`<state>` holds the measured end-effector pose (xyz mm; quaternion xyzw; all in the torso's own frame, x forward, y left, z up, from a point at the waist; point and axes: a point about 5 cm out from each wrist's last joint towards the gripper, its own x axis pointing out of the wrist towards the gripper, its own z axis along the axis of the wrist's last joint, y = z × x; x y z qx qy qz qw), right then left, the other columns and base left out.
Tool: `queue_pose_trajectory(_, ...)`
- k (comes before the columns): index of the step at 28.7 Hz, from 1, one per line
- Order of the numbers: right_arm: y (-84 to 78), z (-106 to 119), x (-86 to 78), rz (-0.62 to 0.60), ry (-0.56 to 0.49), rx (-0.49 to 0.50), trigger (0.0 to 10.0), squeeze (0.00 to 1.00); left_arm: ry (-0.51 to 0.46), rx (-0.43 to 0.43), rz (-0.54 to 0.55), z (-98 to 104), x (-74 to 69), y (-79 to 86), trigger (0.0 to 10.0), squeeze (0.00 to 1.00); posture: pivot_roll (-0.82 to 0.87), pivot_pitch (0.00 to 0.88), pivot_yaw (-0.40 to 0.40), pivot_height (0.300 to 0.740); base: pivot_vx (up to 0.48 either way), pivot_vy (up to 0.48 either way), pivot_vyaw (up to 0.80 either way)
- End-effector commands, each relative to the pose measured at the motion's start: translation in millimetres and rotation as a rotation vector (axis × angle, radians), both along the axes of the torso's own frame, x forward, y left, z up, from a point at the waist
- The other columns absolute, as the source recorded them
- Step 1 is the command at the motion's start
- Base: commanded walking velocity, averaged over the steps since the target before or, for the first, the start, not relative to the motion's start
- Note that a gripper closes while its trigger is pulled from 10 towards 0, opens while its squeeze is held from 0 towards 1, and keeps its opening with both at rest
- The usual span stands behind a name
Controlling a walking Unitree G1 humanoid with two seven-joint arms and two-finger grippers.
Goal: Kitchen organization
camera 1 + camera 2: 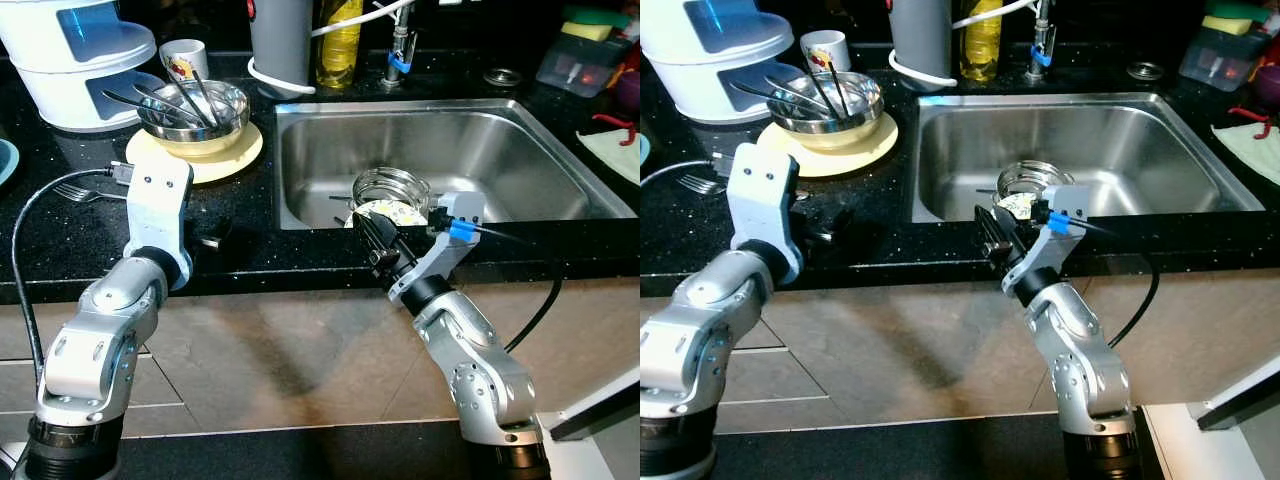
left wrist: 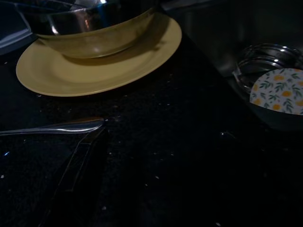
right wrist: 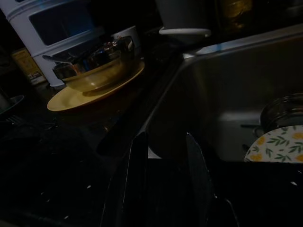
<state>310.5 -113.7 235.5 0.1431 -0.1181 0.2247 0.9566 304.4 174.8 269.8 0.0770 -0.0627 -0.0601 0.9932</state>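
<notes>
A stainless sink [image 1: 520, 150] holds a clear glass bowl [image 1: 392, 186] near its front wall, with a round piece printed with yellow flowers [image 1: 392, 213] leaning against it. My right gripper [image 3: 165, 156] is open over the sink's front edge, its tips just short of that flowered piece [image 3: 279, 144]. A yellow plate [image 1: 240, 155] on the black counter carries a yellow bowl and a steel bowl [image 1: 195, 110] with several utensils in it. My left gripper [image 1: 208, 240] hovers low over the counter in front of the plate, beside a silver utensil handle [image 2: 61, 126].
A fork [image 1: 80, 192] lies on the counter at the left. Behind the plate stand a white mug [image 1: 183, 58] and a white tiered container [image 1: 80, 60]. A grey canister [image 1: 280, 40], a yellow bottle [image 1: 340, 40] and the faucet [image 1: 400, 50] line the back.
</notes>
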Motion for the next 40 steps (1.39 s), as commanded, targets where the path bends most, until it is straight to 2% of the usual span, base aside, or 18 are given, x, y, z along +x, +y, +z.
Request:
queue_pose_trajectory(1, -0.7, -4.2, -1.3, 0.003, 0.008, 0.007, 10.0, 0.00, -0.010, 0.000, -0.015, -0.2, -2.6, -3.1, 10.0, 0.00, 0.00, 0.174, -0.008, 0.740, 0.000, 0.000, 0.00)
queue_pose_trajectory(14, -1.3, -4.7, -2.0, 0.000, 0.009, 0.007, 10.0, 0.00, -0.004, 0.004, -0.013, -0.8, -2.3, -2.8, 10.0, 0.00, -0.01, 0.176, -0.006, 0.740, 0.000, 0.000, 0.00)
queue_pose_trajectory(17, -0.9, -5.8, -3.3, 0.016, 0.011, 0.012, 10.0, 0.00, -0.006, 0.003, -0.065, -1.1, -3.7, -8.5, 10.0, 0.00, 0.00, 0.175, -0.006, 0.740, 0.000, 0.000, 0.00)
queue_pose_trajectory(18, 1.0, -7.4, -6.6, 0.079, 0.021, 0.041, 10.0, 0.00, 0.017, 0.006, -0.161, -4.5, -7.7, -18.4, 10.0, 0.00, 0.00, 0.173, -0.006, 0.740, 0.000, 0.000, 0.00)
queue_pose_trajectory(19, 5.6, -11.9, -17.4, 0.245, 0.042, 0.087, 10.0, 0.00, 0.081, 0.061, -0.379, -15.0, -20.6, -38.4, 10.0, 0.00, 0.00, 0.169, -0.005, 0.740, 0.000, 0.000, 0.00)
queue_pose_trajectory(21, 7.1, -13.4, -21.7, 0.304, 0.049, 0.102, 10.0, 0.00, 0.103, 0.085, -0.446, -19.1, -25.7, -43.9, 10.0, 0.00, 0.00, 0.169, -0.005, 0.740, 0.000, 0.000, 0.00)
queue_pose_trajectory(22, 5.0, -21.1, -36.0, 0.451, 0.061, 0.108, 10.0, 0.00, 0.162, 0.208, -0.607, -34.6, -42.3, -52.2, 10.0, 0.00, 0.00, 0.168, -0.004, 0.740, 0.000, 0.000, 0.00)
queue_pose_trajectory(23, 5.0, -21.1, -36.0, 0.451, 0.061, 0.108, 10.0, 0.00, 0.162, 0.208, -0.607, -34.6, -42.3, -52.2, 10.0, 0.00, 0.00, 0.168, -0.004, 0.740, 0.000, 0.000, 0.00)
queue_pose_trajectory(25, -2.6, -33.3, -50.6, 0.573, 0.107, 0.125, 10.0, 0.00, 0.276, 0.250, -0.746, -51.2, -59.7, -53.9, 10.0, 0.00, -0.01, 0.164, -0.004, 0.740, 0.000, 0.000, 0.00)
queue_pose_trajectory(28, -9.2, -49.0, -64.1, 0.668, 0.181, 0.102, 10.0, 0.00, 0.404, 0.290, -0.827, -65.7, -72.6, -50.5, 10.0, 0.00, 0.00, 0.161, -0.004, 0.740, 0.000, 0.000, 0.00)
queue_pose_trajectory(30, -9.2, -49.0, -64.1, 0.668, 0.181, 0.102, 10.0, 0.00, 0.404, 0.290, -0.827, -65.7, -72.6, -50.5, 10.0, 0.00, 0.00, 0.161, -0.004, 0.740, 0.000, 0.000, 0.00)
queue_pose_trajectory(32, -18.9, -89.6, -65.5, 0.590, 0.357, -0.090, 10.0, 0.00, 0.593, 0.401, -0.732, -92.8, -73.7, -34.1, 10.0, 0.00, 0.00, 0.154, -0.004, 0.740, 0.000, 0.000, 0.00)
queue_pose_trajectory(33, -18.9, -89.6, -65.5, 0.590, 0.357, -0.090, 10.0, 0.00, 0.593, 0.401, -0.732, -92.8, -73.7, -34.1, 10.0, 0.00, 0.00, 0.154, -0.004, 0.740, 0.000, 0.000, 0.00)
queue_pose_trajectory(34, -26.9, -114.1, -64.7, 0.516, 0.466, -0.204, 10.0, 0.00, 0.688, 0.454, -0.644, -107.5, -72.9, -23.0, 10.0, 0.00, 0.00, 0.154, -0.004, 0.740, 0.000, 0.000, 0.00)
queue_pose_trajectory(35, -48.4, -163.7, -58.2, 0.269, 0.658, -0.394, 10.0, 0.00, 0.784, 0.459, -0.458, -135.1, -67.6, -8.2, 10.0, 0.00, -0.01, 0.146, -0.001, 0.740, 0.000, 0.000, 0.00)
queue_pose_trajectory(38, -56.2, -181.5, -57.6, 0.175, 0.726, -0.427, 10.0, 0.00, 0.799, 0.438, -0.390, -147.0, -65.3, -4.8, 10.0, 0.00, -0.01, 0.144, -0.001, 0.740, 0.000, 0.000, 0.00)
queue_pose_trajectory(39, -62.5, -202.5, -60.7, 0.074, 0.778, -0.477, 10.0, 0.00, 0.766, 0.442, -0.277, -162.8, -59.6, 0.9, 10.0, 0.00, -0.01, 0.142, -0.001, 0.740, 0.000, 0.000, 0.00)
queue_pose_trajectory(40, -66.3, -228.5, -70.8, -0.033, 0.851, -0.455, 10.0, 0.00, 0.722, 0.410, -0.135, -183.4, -55.1, 9.6, 10.0, 0.00, -0.01, 0.137, -0.003, 0.740, 0.000, 0.000, 0.00)
